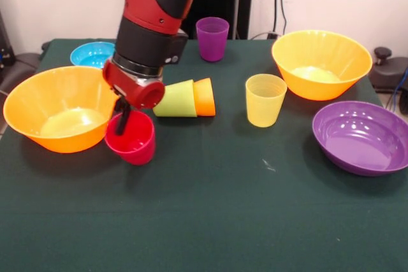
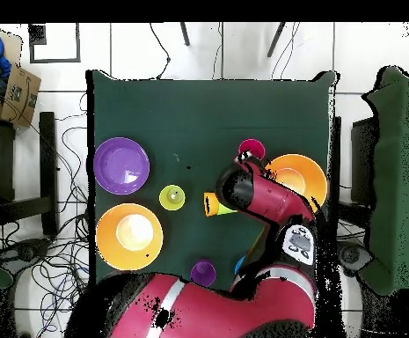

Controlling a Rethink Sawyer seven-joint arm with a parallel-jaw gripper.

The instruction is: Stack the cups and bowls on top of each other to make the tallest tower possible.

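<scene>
The arm descends from the top left of the front view, and its hand (image 1: 123,119) sits at the rim of the red cup (image 1: 132,139). One dark finger (image 1: 122,121) reaches down inside the cup at its rim; the other finger is hidden behind the wrist, so whether the hand is pinching the cup wall cannot be told. The red cup is mouth up, tilted slightly, over the green worktop (image 1: 210,214), touching or just beside the left orange bowl (image 1: 60,107). Behind that bowl, near the far left edge, a cyan bowl (image 1: 93,53) stands partly hidden by the arm. Just right of the hand, a lime cup (image 1: 176,99) lies on its side, its wide mouth holding the narrow end of an orange cup (image 1: 205,96) that also lies on its side. A purple cup (image 1: 212,38) stands upright at the far edge. A yellow cup (image 1: 265,99) stands upright near the centre, just in front of and left of the right orange bowl (image 1: 322,63). A purple bowl (image 1: 361,136) rests at the right edge, nearer the camera than that orange bowl. In the overhead view, the arm covers much of the worktop (image 2: 208,114); the red cup (image 2: 251,148) shows just beyond the wrist, beside one orange bowl (image 2: 303,173). The purple bowl (image 2: 121,165), the other orange bowl (image 2: 129,236), the yellow cup (image 2: 172,197) and the purple cup (image 2: 203,271) remain clear of the arm. No cup or bowl stands on top of another.
</scene>
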